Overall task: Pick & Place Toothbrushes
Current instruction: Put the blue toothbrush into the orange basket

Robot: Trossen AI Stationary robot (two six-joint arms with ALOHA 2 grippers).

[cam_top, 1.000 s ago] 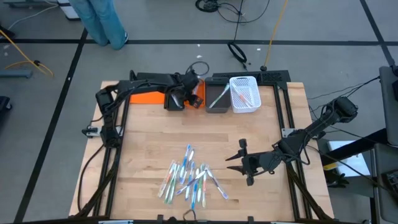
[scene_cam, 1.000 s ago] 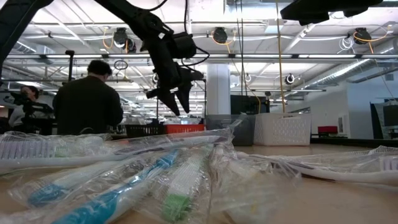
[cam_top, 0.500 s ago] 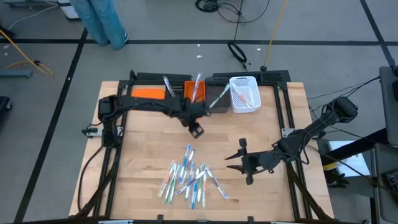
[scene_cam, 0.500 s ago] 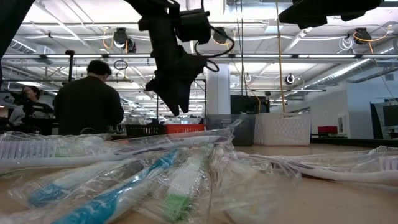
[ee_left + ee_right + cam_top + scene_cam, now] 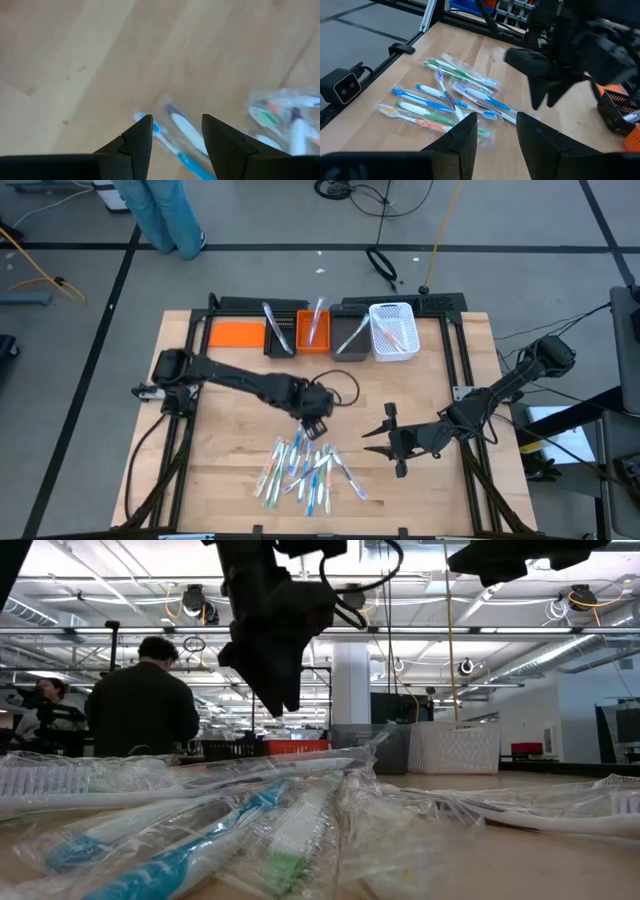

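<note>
The thin blue, green, pink and white toothbrushes in clear wrappers (image 5: 303,465) lay in a loose pile on the near middle of the wooden counter (image 5: 230,400). The left hand (image 5: 314,425) hovered just above the pile's far edge, fingers parted and empty. The right hand (image 5: 385,438) waited beside the pile, fingers parted, holding nothing. Four bins at the counter's far edge (image 5: 340,335) held several toothbrushes.
</note>
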